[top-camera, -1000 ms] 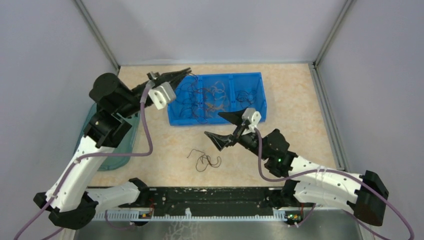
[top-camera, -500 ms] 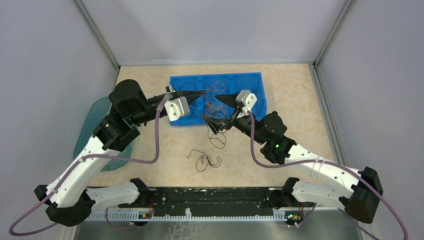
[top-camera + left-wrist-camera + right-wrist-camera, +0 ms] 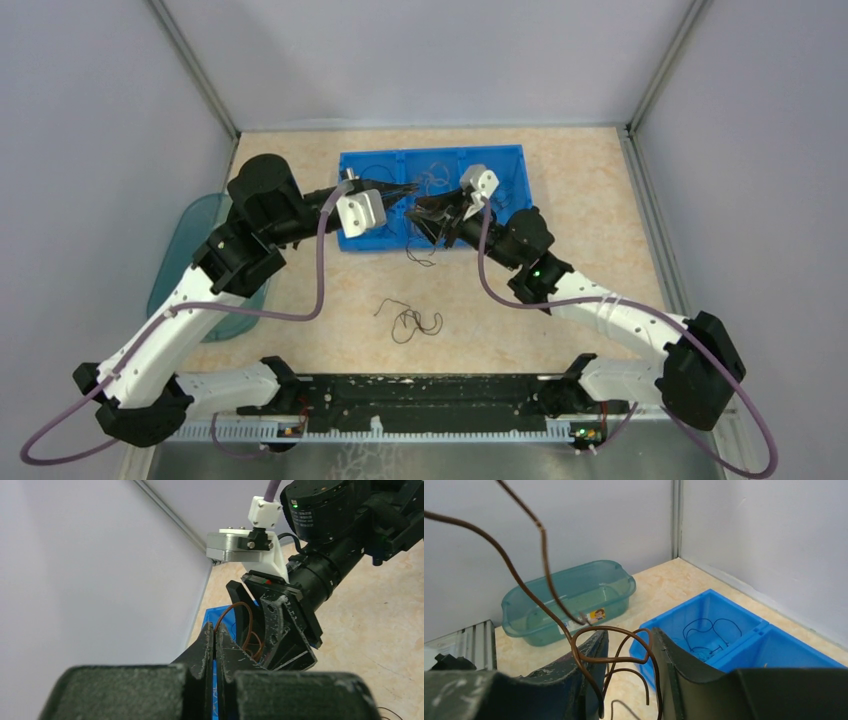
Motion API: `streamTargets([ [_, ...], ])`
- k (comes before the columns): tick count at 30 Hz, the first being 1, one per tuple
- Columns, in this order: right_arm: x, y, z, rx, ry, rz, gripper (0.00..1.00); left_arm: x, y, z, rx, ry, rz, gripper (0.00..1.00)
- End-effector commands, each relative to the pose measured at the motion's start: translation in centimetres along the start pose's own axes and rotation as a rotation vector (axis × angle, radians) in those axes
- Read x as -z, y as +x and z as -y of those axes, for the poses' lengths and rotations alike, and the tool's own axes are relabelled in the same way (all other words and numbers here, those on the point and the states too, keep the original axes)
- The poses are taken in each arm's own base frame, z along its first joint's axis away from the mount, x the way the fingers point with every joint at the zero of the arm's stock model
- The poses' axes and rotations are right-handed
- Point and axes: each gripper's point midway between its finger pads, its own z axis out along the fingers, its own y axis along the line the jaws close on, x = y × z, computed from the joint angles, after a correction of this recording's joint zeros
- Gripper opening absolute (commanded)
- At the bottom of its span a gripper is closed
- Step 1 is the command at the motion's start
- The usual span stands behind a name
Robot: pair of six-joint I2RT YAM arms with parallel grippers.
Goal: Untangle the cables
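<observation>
while left claw (image 3: 404, 188) pinches cables (image 3: 575, 652) over the bin (image 3: 362, 243), right claw (image 3: 629, 635) stands narrow.

Seen from above, the cables (image 3: 421, 254) between the left gripper (image 3: 406, 188) and right gripper (image 3: 421, 211) are too thin to trace, and both grippers hide part of the blue bin (image 3: 500, 165). The left arm (image 3: 235, 255) covers part of the teal tub (image 3: 190, 222). In the right wrist view, 2 brown strands (image 3: 542, 532) run off the top and left edges.
</observation>
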Motion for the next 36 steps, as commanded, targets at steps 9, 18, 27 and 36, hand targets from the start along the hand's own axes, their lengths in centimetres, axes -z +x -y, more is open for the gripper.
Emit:
streamTargets([
  [9,-1.9,-5.2,-0.9,-0.052,-0.102,0.18,0.33,-0.7,-1.5,0.1,0.033,0.032,0.044,0.0],
  [18,0.3,-6.3,7.0,-0.122,0.177,0.19,0.0,-0.7,0.8,-0.3,-0.002,0.004,-0.049,0.73],
  [27,5.6,-9.9,17.2,-0.151,0.494,0.276,0.0,-0.1,1.7,0.2,-0.005,0.039,-0.112,0.94],
  [36,6.9,-16.1,21.3,-0.165,0.56,0.394,0.0,0.6,2.3,0.9,0.008,0.057,-0.148,0.94],
])
